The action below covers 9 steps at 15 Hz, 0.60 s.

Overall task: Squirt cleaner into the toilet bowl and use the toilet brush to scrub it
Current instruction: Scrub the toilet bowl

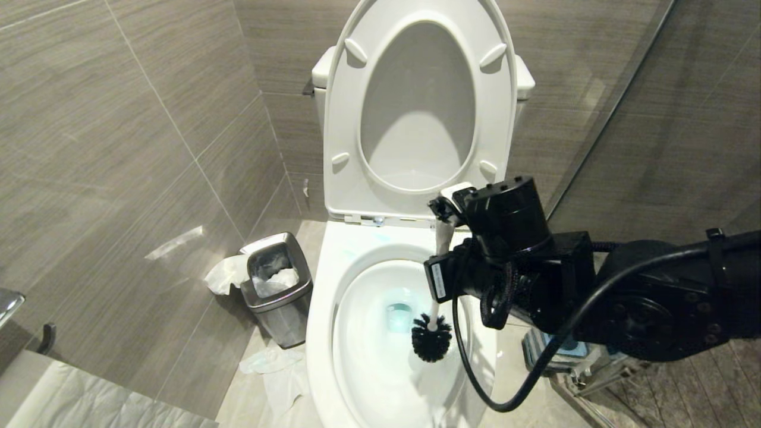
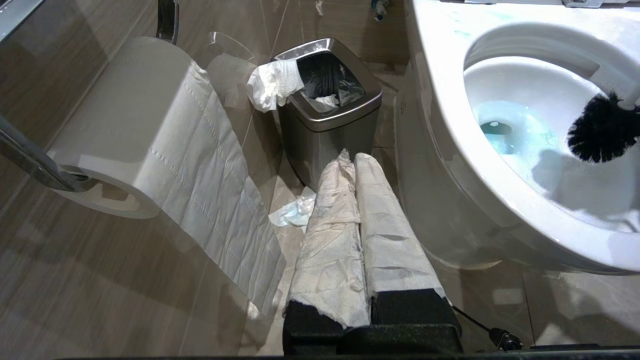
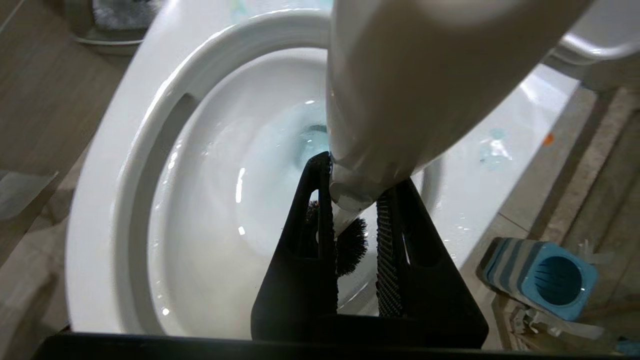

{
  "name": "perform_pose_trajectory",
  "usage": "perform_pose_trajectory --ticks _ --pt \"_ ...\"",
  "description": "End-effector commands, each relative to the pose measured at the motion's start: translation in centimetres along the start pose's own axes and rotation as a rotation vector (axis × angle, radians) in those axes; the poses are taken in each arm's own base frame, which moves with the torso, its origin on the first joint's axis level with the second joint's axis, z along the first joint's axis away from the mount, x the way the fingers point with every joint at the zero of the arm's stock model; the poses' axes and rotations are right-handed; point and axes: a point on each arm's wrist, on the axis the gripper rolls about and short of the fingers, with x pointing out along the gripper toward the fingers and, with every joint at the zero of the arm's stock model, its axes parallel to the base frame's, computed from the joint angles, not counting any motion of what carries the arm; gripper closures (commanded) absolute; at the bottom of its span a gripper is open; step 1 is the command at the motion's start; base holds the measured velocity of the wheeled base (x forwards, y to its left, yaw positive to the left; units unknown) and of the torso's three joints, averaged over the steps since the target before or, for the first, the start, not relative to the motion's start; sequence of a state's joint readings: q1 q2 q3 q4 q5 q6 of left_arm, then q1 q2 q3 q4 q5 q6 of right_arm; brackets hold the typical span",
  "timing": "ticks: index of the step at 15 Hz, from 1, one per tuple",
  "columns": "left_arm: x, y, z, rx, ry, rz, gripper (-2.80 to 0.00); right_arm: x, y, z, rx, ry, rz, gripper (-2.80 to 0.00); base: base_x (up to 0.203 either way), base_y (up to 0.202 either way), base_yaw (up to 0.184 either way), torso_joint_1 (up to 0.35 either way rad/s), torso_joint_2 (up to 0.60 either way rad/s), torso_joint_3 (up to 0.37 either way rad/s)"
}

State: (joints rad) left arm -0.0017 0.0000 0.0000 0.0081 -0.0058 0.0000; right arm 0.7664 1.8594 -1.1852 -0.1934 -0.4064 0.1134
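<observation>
Right gripper (image 3: 352, 212) clamps the brush (image 1: 431, 337) handle, bristle head hanging below its fingers inside the bowl (image 1: 321, 309), just beside the blue-tinted water. Left gripper (image 2: 356, 220), fingers pressed together, sits parked beside the bin (image 2: 330, 110). Likely hazards: wet handle slipping, or splashing cleaner over the rim.

Toilet bowl (image 1: 333, 333): glossy white ceramic, seat and lid raised upright against the cistern, pale blue liquid pooled at the drain. Toilet brush (image 1: 432, 337): white stick handle near upright, round black bristle head down inside the basin, just beside the blue pool.
</observation>
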Motion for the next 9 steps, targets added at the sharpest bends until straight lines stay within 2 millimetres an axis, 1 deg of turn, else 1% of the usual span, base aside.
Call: perform_pose_trajectory --ticks 1,2,6,9 --pt "0.0 0.0 0.0 0.0 0.001 0.001 0.0 0.5 -0.8 0.6 0.021 -0.023 -0.023 0.0 0.0 0.0 0.0 0.0 0.0 0.0" --pt "0.0 0.0 0.0 0.0 0.001 0.0 0.0 0.7 -0.8 1.1 0.029 -0.047 -0.022 0.0 0.0 0.0 0.0 0.0 0.0 0.0" --pt "0.0 0.0 0.0 0.0 0.001 0.0 0.0 0.9 -0.5 4.3 0.057 -0.145 -0.016 0.0 0.0 0.0 0.0 0.0 0.0 0.0" --pt "0.0 0.0 0.0 0.0 0.001 0.0 0.0 1.8 -0.4 4.2 0.036 -0.124 -0.023 0.0 0.0 0.0 0.0 0.0 0.0 0.0"
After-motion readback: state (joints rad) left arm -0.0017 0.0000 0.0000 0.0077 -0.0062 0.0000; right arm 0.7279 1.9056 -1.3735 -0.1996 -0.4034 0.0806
